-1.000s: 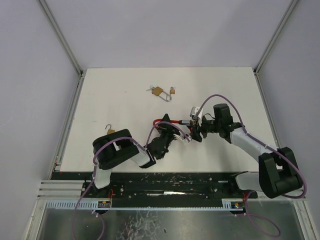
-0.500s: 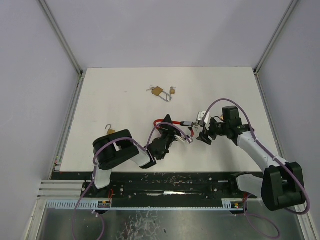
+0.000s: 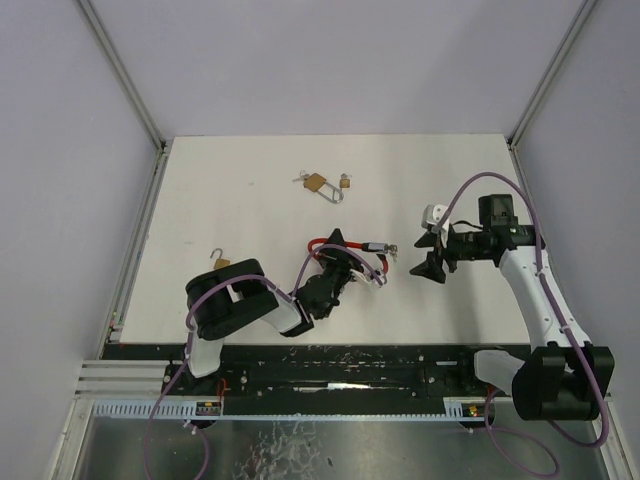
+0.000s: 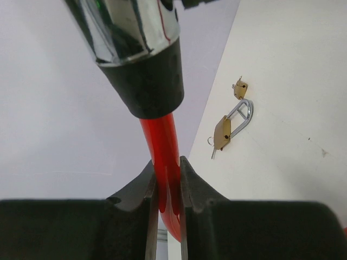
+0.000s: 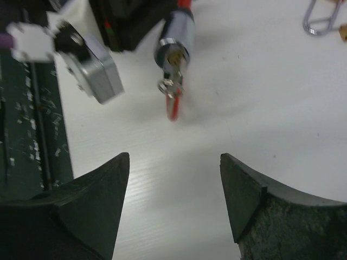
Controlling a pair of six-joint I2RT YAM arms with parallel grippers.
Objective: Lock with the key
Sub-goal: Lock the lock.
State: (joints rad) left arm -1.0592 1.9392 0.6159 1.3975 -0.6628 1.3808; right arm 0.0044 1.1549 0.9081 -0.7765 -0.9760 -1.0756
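A red cable lock (image 3: 322, 242) with a chrome cylinder (image 3: 373, 246) is held above the table's middle. My left gripper (image 3: 333, 256) is shut on its red cable (image 4: 162, 146), which is pinched between the fingers (image 4: 191, 184). A small key (image 5: 172, 86) with a ring sticks out of the cylinder's end (image 5: 176, 38), the cable's red loop showing behind it. My right gripper (image 3: 427, 253) stands open to the right of the cylinder, apart from the key, and holds nothing. In the right wrist view the right gripper (image 5: 174, 162) faces the key across bare table.
A brass padlock (image 3: 316, 184) with a long shackle and a smaller brass padlock (image 3: 345, 181) lie at the back of the table. Another small padlock (image 3: 220, 260) with an open shackle lies near the left arm. White walls enclose the table.
My right gripper has let go at the cylinder's end, opened wider and drawn back to the right. The key stays in the cylinder. The left gripper has not moved.
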